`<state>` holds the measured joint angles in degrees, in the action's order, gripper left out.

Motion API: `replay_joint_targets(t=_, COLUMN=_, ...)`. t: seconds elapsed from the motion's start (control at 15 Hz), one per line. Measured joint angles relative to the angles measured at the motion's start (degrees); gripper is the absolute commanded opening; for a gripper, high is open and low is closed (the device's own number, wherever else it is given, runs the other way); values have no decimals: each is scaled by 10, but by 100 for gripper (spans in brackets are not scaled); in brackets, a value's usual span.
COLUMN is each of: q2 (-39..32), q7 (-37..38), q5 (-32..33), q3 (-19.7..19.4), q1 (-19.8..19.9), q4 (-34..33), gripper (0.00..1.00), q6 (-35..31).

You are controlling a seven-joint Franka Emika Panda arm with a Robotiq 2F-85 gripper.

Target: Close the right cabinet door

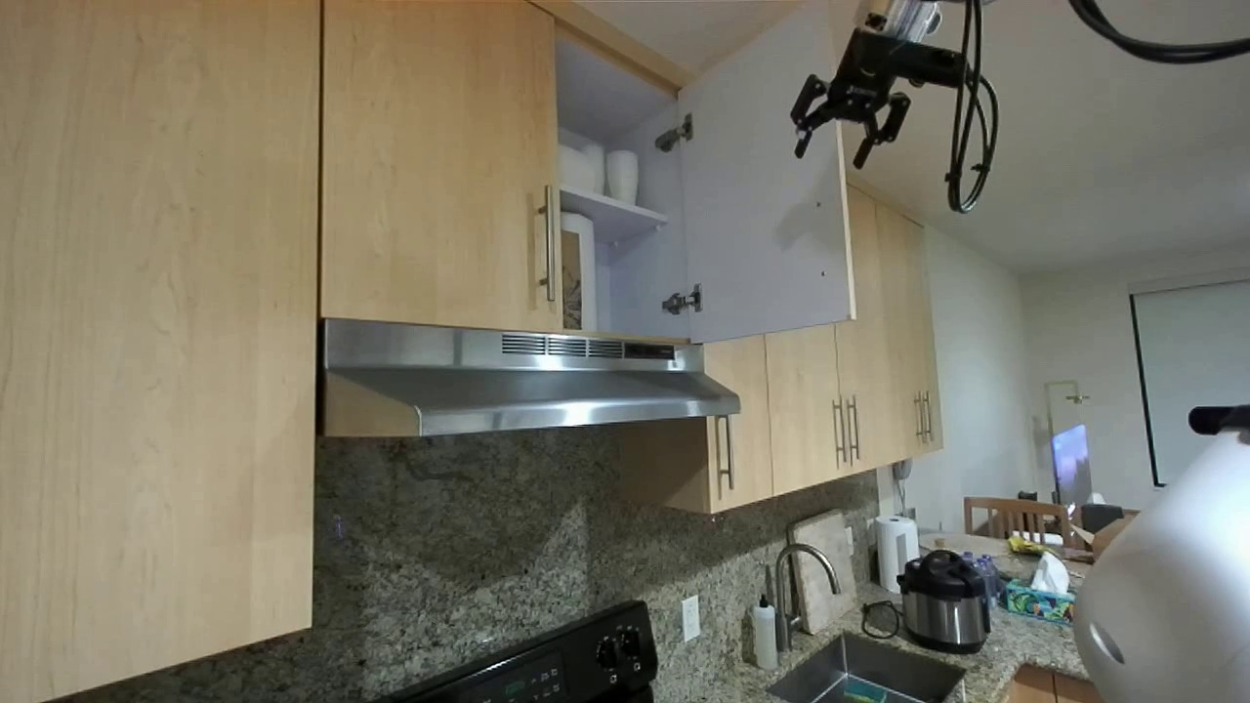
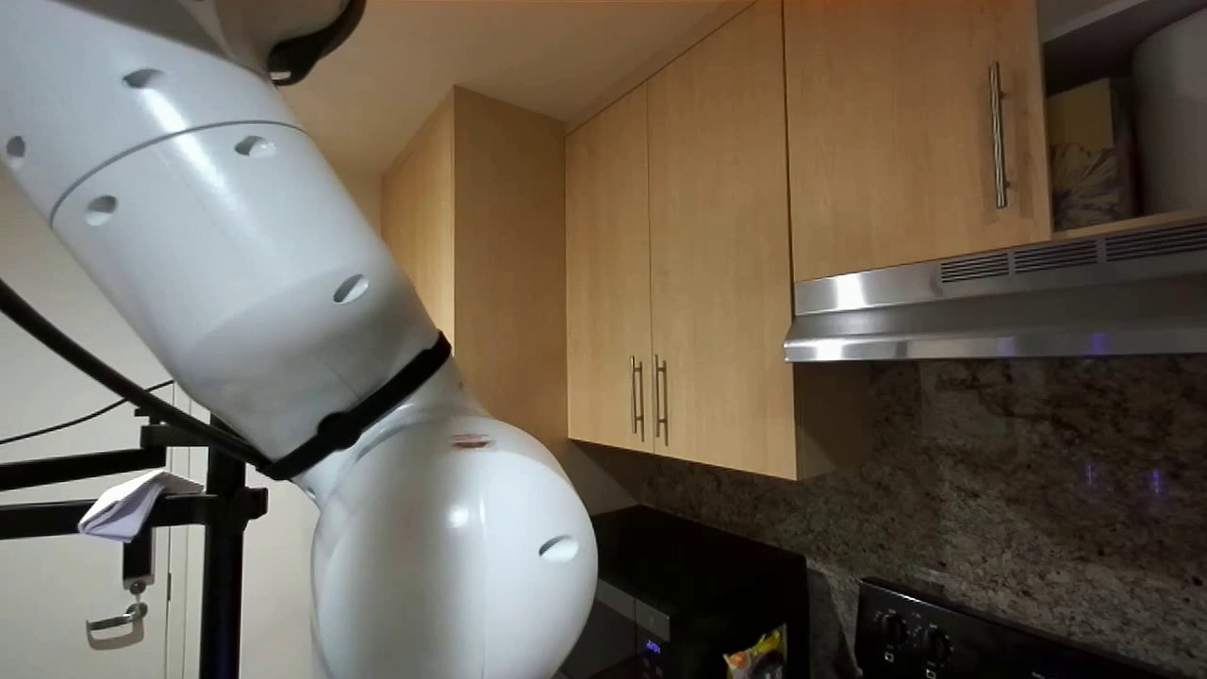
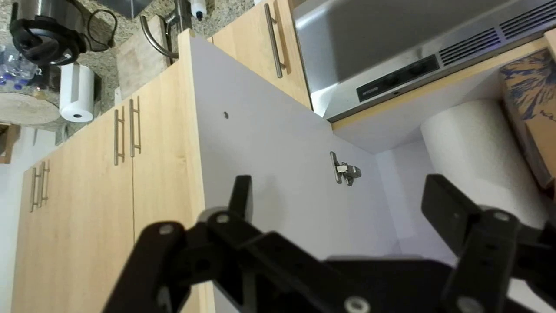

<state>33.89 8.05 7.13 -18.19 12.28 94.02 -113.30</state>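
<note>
White Panda arm (image 2: 283,255) with black band (image 2: 339,432) dominates left half. Maple cabinet doors (image 2: 721,264) upper center to upper right, stainless range hood (image 2: 990,321) mid-right. Black microwave (image 2: 698,556) lower center, stove control panel (image 2: 981,646) lower right.

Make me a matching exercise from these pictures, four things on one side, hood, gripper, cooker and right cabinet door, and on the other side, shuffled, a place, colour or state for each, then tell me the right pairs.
Things
1. hood
2. gripper
3. cooker
4. right door

Place, colour or state
A. swung open
B. on the counter
C. silver, with a slotted front
D. black, in the air, holding nothing

Right pairs: 1-C, 2-D, 3-B, 4-A
</note>
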Motion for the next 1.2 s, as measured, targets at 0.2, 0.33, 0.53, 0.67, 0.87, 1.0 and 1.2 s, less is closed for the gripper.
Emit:
replay_joint_targets(t=0.2, q2=-28, q7=1, q5=0, q3=-4, q1=16, q4=-13, gripper=100, q6=0)
replay_joint_targets(t=0.33, q2=-33, q7=1, q5=0, q3=-3, q1=18, q4=-17, gripper=100, q6=0)
replay_joint_targets(t=0.53, q2=-34, q7=1, q5=0, q3=-4, q1=18, q4=-18, gripper=100, q6=0)
replay_joint_targets(t=0.67, q2=-39, q7=-2, q5=-7, q3=-9, q1=17, q4=-19, gripper=100, q6=5)
replay_joint_targets(t=0.87, q2=-61, q7=-2, q5=-19, q3=-25, q1=17, q4=-34, gripper=100, q6=6)
replay_joint_targets(t=1.0, q2=-83, q7=-2, q5=-23, q3=-37, q1=18, q4=-51, gripper=100, q6=8)
replay_joint_targets(t=1.2, q2=-119, q7=-2, q5=-23, q3=-55, q1=20, q4=-84, gripper=100, q6=20)
